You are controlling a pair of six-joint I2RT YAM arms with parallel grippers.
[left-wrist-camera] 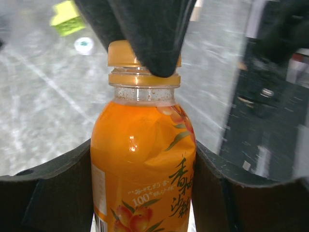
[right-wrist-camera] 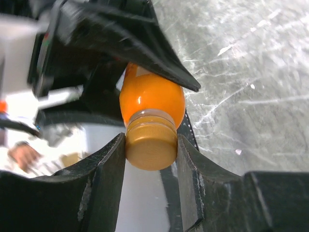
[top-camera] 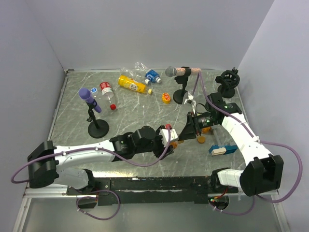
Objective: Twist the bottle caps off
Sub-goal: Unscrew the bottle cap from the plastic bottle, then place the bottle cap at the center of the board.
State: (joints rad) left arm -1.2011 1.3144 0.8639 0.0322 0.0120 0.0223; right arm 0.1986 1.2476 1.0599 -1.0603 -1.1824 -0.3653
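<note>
My left gripper (left-wrist-camera: 143, 193) is shut on a stubby orange bottle (left-wrist-camera: 142, 154), its fingers pressed against both sides of the body. My right gripper (right-wrist-camera: 151, 145) is shut on that bottle's orange-brown cap (right-wrist-camera: 150, 142), which sits on the neck. In the left wrist view a right finger (left-wrist-camera: 149, 34) covers part of the cap (left-wrist-camera: 123, 60). In the top view both grippers meet at mid-table, left (top-camera: 170, 137) and right (top-camera: 187, 126), and hide most of the bottle. A loose orange-brown cap (top-camera: 200, 140) lies on the table.
At the back lie a yellow bottle (top-camera: 131, 84), a clear blue-labelled bottle (top-camera: 149, 75), a clear red-labelled bottle (top-camera: 106, 89) and a small orange bottle (top-camera: 166, 97). A purple-headed microphone (top-camera: 89, 99) and a grey-headed microphone (top-camera: 171, 71) stand on stands. A blue box (top-camera: 222, 149) lies near the right arm.
</note>
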